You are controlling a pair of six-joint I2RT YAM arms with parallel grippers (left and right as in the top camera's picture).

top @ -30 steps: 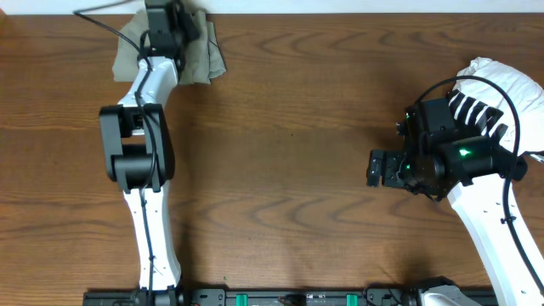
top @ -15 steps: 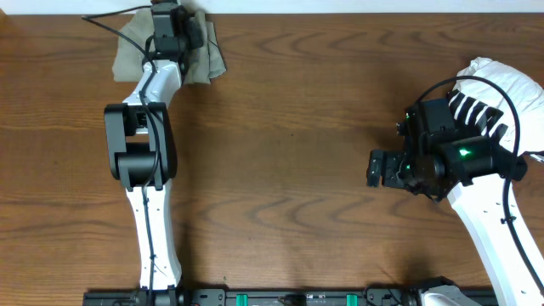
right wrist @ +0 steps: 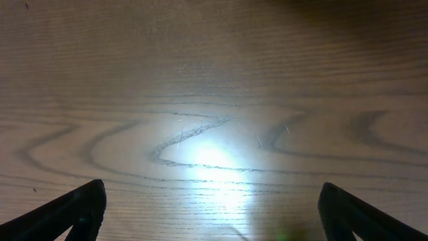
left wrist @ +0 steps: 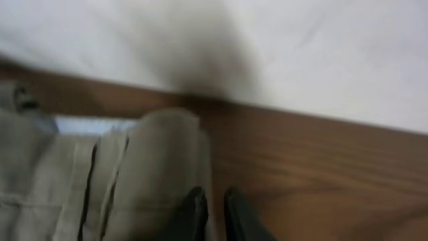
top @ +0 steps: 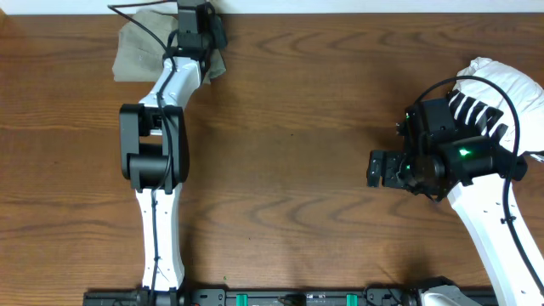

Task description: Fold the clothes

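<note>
The clothes (top: 136, 53) lie as a small khaki-beige bundle at the far left back corner of the wooden table (top: 289, 127). My left gripper (top: 198, 15) is over the bundle's right part, close to the white back wall. In the left wrist view its shut fingertips (left wrist: 214, 201) sit right at the cloth's right edge, with the folded fabric and seams (left wrist: 127, 181) to their left; I see no cloth raised between them. My right gripper (top: 374, 168) hovers at the right over bare wood, jaws wide open (right wrist: 212, 194) with nothing between them.
A white rounded bundle (top: 501, 81) sits at the right edge behind the right arm. The white wall (left wrist: 281, 47) runs along the table's back edge just past the clothes. The left arm (top: 153, 153) stretches up the left side.
The left gripper and arm have slid to the right along the back edge, uncovering the left part of the clothes. The clothes have hardly shifted. The right arm has not moved.
</note>
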